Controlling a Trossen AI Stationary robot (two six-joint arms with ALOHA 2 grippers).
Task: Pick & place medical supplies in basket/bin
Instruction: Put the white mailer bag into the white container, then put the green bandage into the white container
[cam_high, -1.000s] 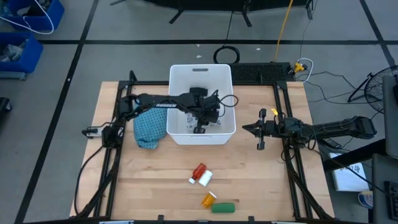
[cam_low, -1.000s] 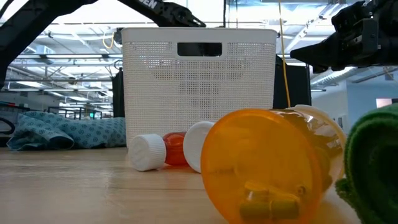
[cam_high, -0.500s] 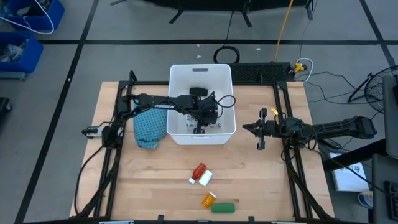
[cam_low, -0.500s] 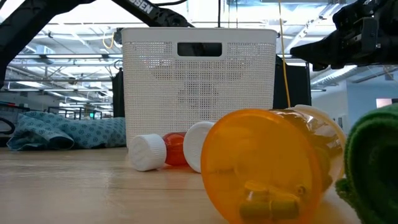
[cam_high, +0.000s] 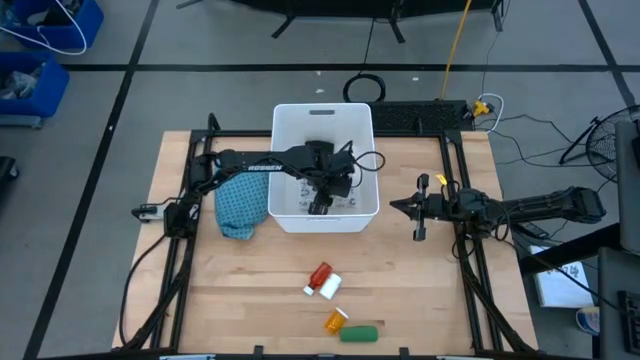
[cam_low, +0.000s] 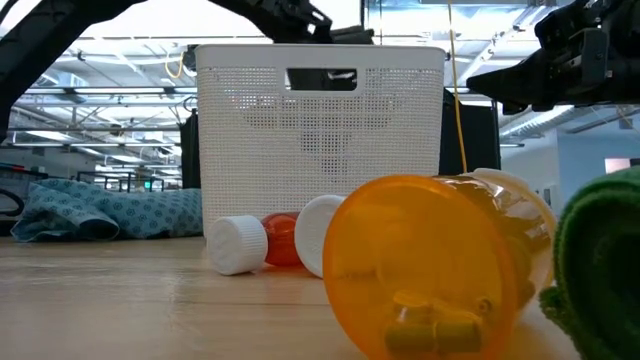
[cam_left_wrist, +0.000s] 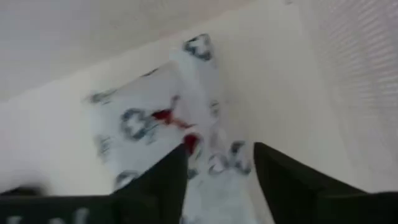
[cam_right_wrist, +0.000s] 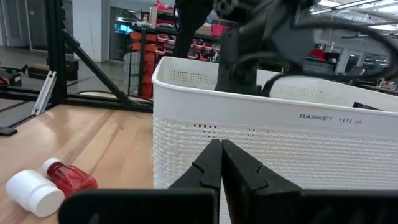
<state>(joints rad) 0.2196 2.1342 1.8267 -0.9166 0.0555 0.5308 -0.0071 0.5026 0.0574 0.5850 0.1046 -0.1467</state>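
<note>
The white basket (cam_high: 325, 125) stands at the table's far middle. My left gripper (cam_high: 319, 207) reaches down into it near its near wall. The left wrist view shows this gripper (cam_left_wrist: 217, 171) open, its fingers apart just above the white packet with dark dots (cam_left_wrist: 143, 124), which lies flat on the basket floor. On the bare table nearer the front lie a red tube (cam_high: 320, 274), a white bottle (cam_high: 329, 287), an orange vial (cam_high: 335, 321) and a green oblong (cam_high: 359, 333). My right gripper (cam_high: 393, 207) hovers shut to the right of the basket.
A teal patterned cloth (cam_high: 241, 205) lies bunched against the basket's left wall. Black frame rails (cam_high: 190, 230) run along both sides of the table. Open wood stretches between the basket and the items near the front edge.
My left arm has shifted a little over the basket; in the low view more of it now shows above the rim. My right arm has kept still.
</note>
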